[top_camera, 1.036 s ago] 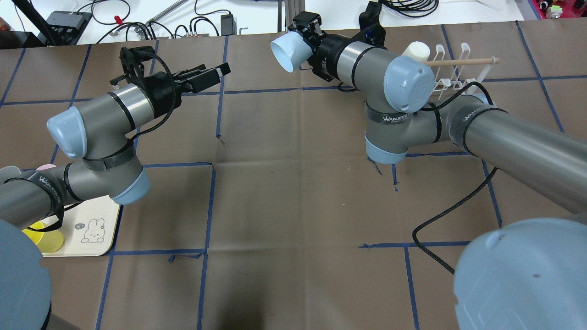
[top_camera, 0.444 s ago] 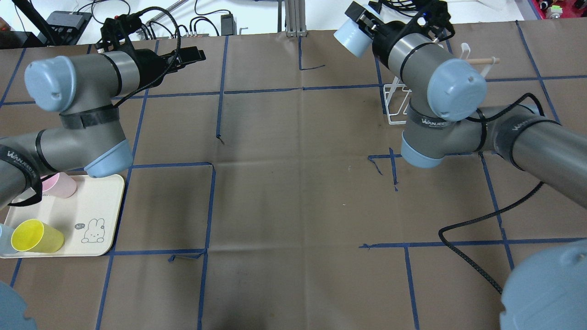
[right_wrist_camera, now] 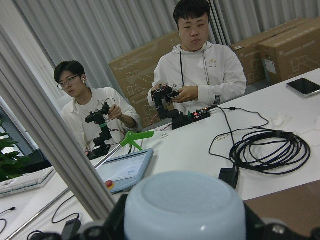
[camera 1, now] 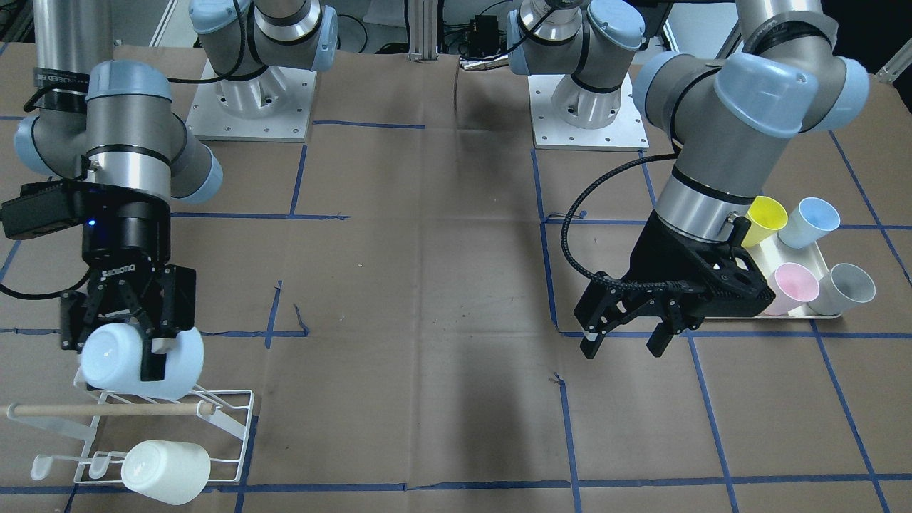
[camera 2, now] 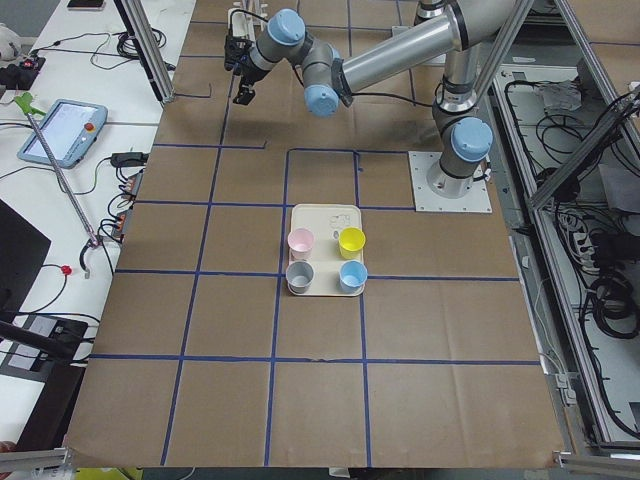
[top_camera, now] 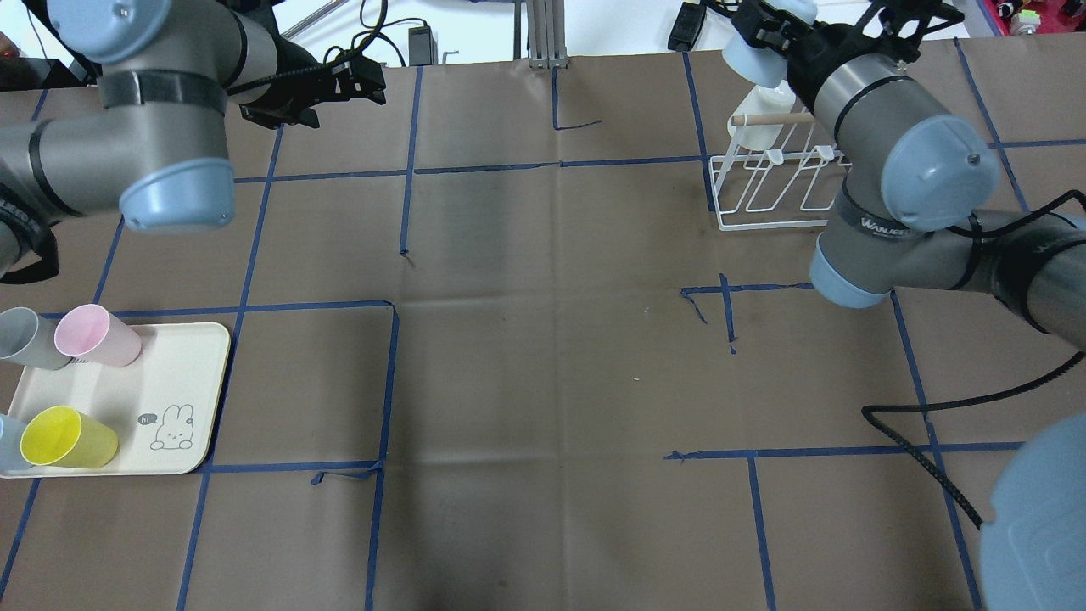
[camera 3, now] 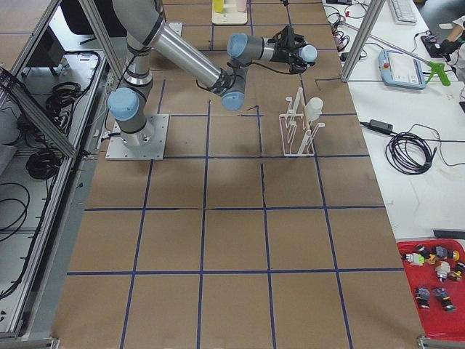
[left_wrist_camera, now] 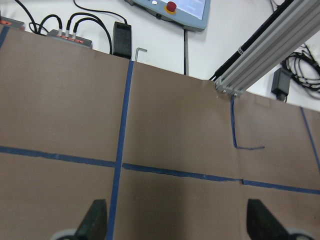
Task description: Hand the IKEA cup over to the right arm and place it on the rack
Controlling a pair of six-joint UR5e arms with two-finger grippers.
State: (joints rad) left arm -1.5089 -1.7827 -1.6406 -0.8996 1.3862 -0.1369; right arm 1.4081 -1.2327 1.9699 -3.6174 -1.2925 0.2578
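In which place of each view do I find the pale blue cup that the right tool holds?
Front-facing: pale blue cup, lower left.
Overhead: cup, top right.
Exterior left: not in it.
Exterior right: cup, top, right of centre.
Left wrist: not in it.
Right wrist: cup, bottom centre.
Landmark: the white rack, near the cup in front-facing, overhead, exterior right.

Worktop (top_camera: 543, 382) brown, gridded in blue tape. IKEA cup (camera 1: 107, 356) pale blue. Rack (camera 1: 222, 422) white wire, dowel (camera 1: 107, 410) pale wood, racked cup (camera 1: 165, 470) white. Tray (top_camera: 195, 356) cream with line-drawn rabbit; 4 there: pink cup (camera 1: 792, 286), yellow cup (camera 1: 764, 219), grey cup (camera 1: 844, 288), light blue cup (camera 1: 809, 221).
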